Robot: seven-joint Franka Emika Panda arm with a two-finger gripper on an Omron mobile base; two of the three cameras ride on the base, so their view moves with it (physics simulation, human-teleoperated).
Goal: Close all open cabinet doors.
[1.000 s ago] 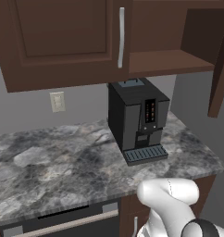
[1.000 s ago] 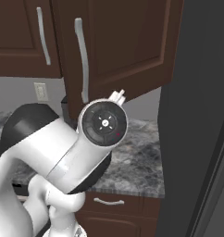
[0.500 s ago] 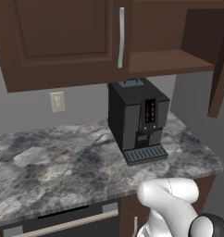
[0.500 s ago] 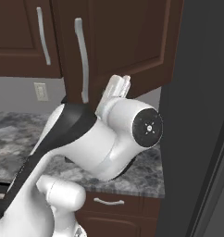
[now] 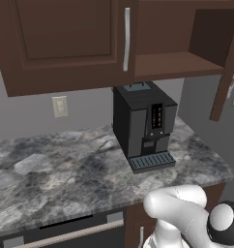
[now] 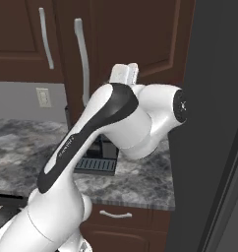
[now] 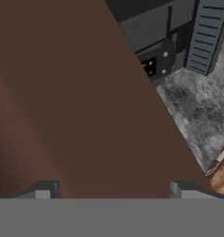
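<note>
An open cabinet door point(image 6: 135, 39) of dark brown wood stands swung out, with its long silver bar handle point(image 6: 82, 59) on its left side. From the left base view the same door point(image 5: 227, 68) is edge-on at the right, beside the bare open shelf point(image 5: 177, 63). A closed cabinet door point(image 5: 65, 38) with a silver handle point(image 5: 126, 38) lies to the left of that shelf. My gripper point(image 7: 114, 192) is open and close to the open door's brown face point(image 7: 77, 115), its fingertips point(image 7: 44, 190) wide apart with nothing between them. My arm point(image 6: 116, 118) reaches up to that door.
A black coffee machine point(image 5: 143, 126) stands on the grey marble counter point(image 5: 51, 169) under the open shelf. A tall dark panel point(image 6: 209, 123) rises close on the right. Base-cabinet fronts with short handles point(image 6: 116, 214) run below the counter, and a wall outlet point(image 5: 59, 106) sits at the back.
My arm has swung round in the right base view, its elbow moving right and the hand rising against the open door. The open door has swung a little; the other doors and the camera have not moved.
</note>
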